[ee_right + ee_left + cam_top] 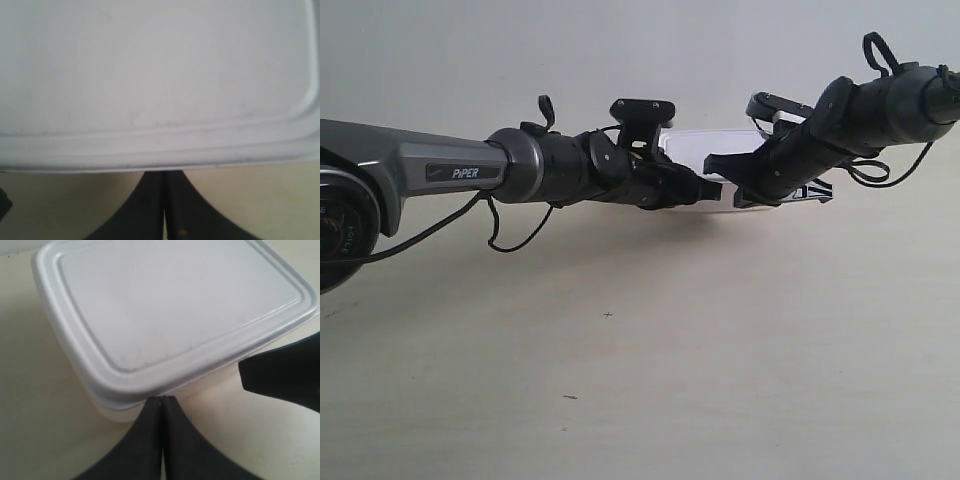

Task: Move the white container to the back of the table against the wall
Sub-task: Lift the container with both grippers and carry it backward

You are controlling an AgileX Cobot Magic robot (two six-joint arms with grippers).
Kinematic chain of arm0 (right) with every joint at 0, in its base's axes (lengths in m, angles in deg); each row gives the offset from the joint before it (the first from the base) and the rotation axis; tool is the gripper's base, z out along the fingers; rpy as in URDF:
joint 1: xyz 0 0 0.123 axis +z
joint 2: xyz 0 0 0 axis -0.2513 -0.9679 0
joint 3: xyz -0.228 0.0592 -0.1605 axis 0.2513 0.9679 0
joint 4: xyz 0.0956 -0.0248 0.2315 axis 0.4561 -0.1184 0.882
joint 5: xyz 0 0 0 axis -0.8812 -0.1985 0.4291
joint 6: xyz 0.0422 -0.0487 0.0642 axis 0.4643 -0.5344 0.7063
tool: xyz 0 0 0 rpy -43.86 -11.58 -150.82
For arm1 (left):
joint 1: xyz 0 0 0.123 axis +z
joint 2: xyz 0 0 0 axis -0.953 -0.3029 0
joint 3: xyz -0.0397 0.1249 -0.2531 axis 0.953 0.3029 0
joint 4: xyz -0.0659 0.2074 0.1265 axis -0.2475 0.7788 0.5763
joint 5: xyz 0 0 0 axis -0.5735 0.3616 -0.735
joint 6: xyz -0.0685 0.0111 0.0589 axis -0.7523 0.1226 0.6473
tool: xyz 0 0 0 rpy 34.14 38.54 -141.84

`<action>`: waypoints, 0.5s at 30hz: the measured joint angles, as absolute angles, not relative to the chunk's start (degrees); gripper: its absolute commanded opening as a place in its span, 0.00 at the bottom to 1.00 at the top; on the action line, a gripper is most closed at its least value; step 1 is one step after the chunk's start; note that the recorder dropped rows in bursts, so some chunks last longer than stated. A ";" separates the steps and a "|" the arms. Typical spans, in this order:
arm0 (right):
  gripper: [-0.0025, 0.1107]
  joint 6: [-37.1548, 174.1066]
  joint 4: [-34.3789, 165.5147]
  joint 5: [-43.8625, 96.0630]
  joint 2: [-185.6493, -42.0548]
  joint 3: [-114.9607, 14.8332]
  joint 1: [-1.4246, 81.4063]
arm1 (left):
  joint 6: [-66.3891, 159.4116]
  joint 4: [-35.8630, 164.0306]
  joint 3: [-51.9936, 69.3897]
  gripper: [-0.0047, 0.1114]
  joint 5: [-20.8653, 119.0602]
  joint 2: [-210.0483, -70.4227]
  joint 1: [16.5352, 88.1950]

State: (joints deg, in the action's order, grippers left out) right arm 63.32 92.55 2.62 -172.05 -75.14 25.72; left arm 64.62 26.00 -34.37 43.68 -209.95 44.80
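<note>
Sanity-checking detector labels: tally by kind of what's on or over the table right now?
white container: 1
grippers: 2, namely the left gripper and the right gripper, both shut at the container's edge
Total: 3

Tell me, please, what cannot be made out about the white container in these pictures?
Exterior view: both arms hide most of the white container; contact with the wall is unclear.
Right wrist view: frame edges cut off its far side.
Both wrist views: the lid hides any contents.
</note>
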 measured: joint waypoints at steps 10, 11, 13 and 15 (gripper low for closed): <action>0.02 63.32 92.55 2.49 -172.57 -80.11 25.72 | 64.62 26.00 -35.62 0.04 44.31 -210.10 44.80; 0.02 63.32 92.55 2.29 -172.82 -80.39 25.72 | 64.62 26.00 -35.62 0.04 44.31 -210.10 44.80; 0.02 63.32 92.58 1.98 -173.33 -80.68 25.72 | 64.78 26.00 -35.62 0.04 44.45 -210.10 44.80; 0.02 63.32 92.58 1.88 -173.90 -80.68 25.72 | 65.68 26.00 -35.62 0.04 44.45 -210.10 44.80</action>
